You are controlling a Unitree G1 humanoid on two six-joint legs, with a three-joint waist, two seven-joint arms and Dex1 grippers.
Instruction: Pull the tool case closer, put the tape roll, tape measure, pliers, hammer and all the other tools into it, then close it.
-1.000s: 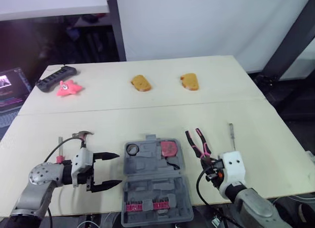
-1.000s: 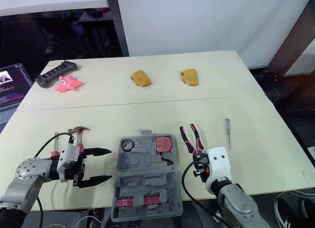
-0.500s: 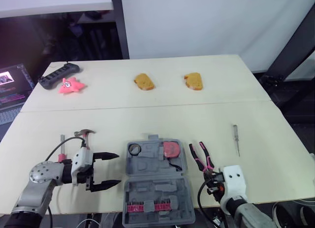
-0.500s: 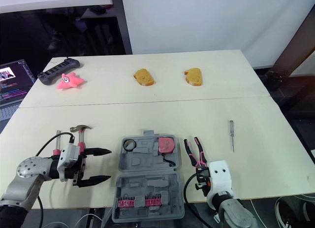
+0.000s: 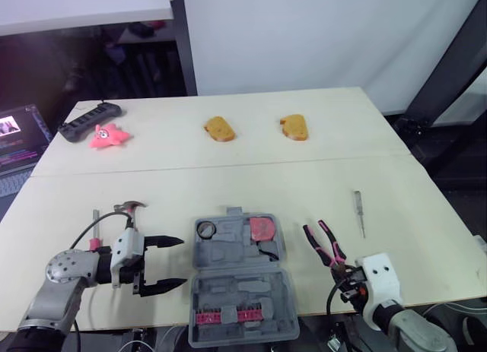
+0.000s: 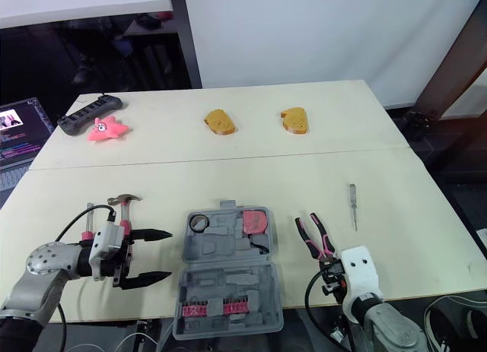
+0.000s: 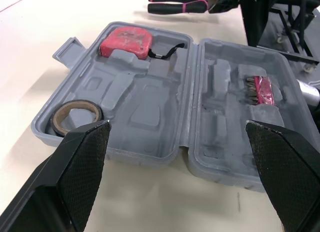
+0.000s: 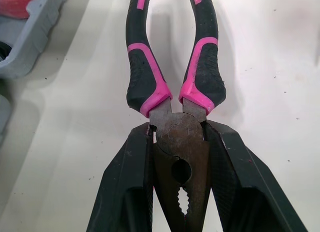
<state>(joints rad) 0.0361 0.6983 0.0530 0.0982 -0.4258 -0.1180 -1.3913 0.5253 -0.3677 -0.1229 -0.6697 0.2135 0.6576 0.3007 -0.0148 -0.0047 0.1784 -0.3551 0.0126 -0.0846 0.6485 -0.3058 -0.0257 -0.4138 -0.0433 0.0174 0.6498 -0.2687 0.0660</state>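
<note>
Centre front on the worktop [image 5: 251, 177]: open tool case [image 5: 228, 262], holding tape roll [image 5: 205, 229] and tape measure [image 5: 262, 229] in its far half. Left of it, hammer [image 5: 129, 208]; right of it, pliers [image 5: 323, 242], then screwdriver [image 5: 358, 211] farther right. Along the far side, power strip [image 5: 87, 120] and star toy [image 5: 106, 136] at left, two bread-shaped pieces [image 5: 218, 128] [image 5: 294, 127] toward the middle.

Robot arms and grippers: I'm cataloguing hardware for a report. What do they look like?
The left arm and right arm are rounded grey metal. Each wrist carries a white boxy housing and a looping black cable. The left gripper and right gripper each have two tapering black fingers; the left's show a fine cross-hatched texture.
</note>
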